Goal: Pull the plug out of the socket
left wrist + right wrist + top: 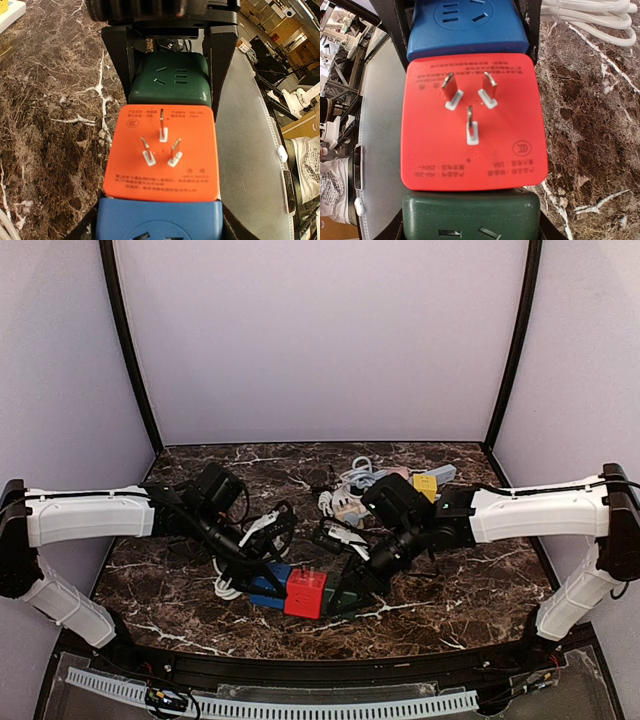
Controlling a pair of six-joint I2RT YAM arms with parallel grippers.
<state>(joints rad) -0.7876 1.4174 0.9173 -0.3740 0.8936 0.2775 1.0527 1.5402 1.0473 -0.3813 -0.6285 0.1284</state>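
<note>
Three adapter cubes sit in a row near the table's front: a blue socket cube, a red plug cube with three bare prongs pointing up, and a dark green socket cube. The red cube touches both others. My left gripper is shut on the blue cube, with the red cube and green cube beyond. My right gripper is shut on the green cube, with the red cube and blue cube beyond.
A pile of white cables and adapters and a yellow adapter lie at the back centre. A white cable loops by the left gripper and shows in the right wrist view. A grey metal strip runs along the table's front edge.
</note>
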